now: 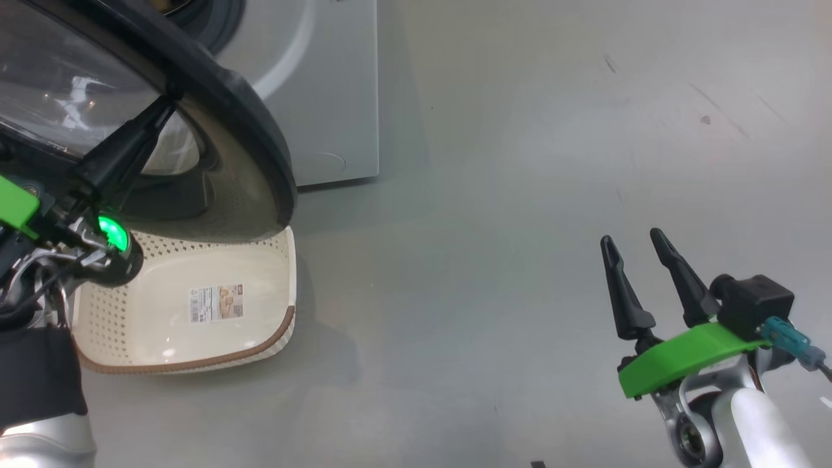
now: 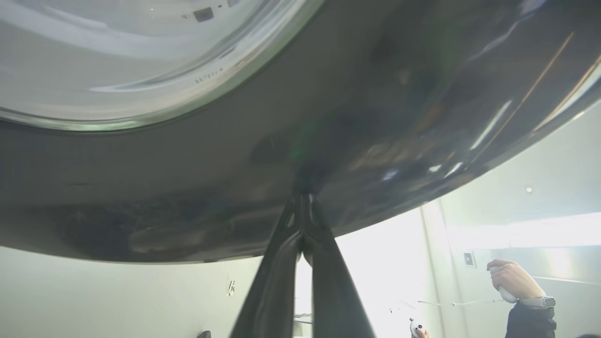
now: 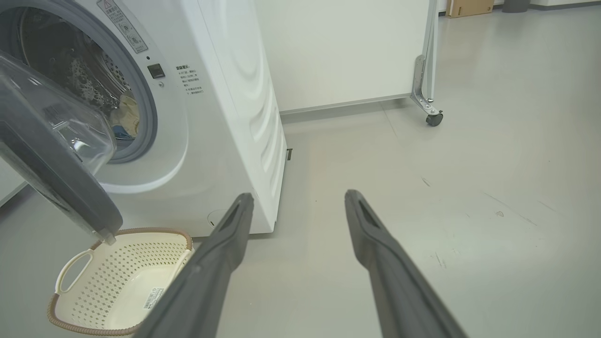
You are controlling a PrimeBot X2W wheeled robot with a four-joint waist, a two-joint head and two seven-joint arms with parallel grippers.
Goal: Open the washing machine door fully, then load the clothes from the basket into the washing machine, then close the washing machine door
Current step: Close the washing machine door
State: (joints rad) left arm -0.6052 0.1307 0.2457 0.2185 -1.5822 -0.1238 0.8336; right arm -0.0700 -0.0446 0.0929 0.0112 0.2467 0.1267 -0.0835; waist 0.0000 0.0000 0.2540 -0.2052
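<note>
The washing machine door (image 1: 260, 149), black-rimmed with a bulging glass bowl (image 2: 117, 56), stands partly open above the basket. My left gripper (image 1: 168, 103) is shut, and its tips (image 2: 303, 192) press against the door's glossy rim without holding anything. Inside the steel drum of the white washing machine (image 3: 225, 117) lie the pale cream-yellow clothes (image 3: 129, 112). On the floor under the door stands the cream basket (image 1: 279, 273), with just a label sticker on its bottom. My right gripper (image 1: 640, 244) hovers open over bare floor to the right, fingers (image 3: 375, 234) spread and nothing between them.
A wheeled white partition (image 3: 429, 94) stands behind and to the right of the machine. Grey floor stretches to the right of the machine. A person's hand (image 2: 512, 279) holding a controller is in the left wrist view's lower right.
</note>
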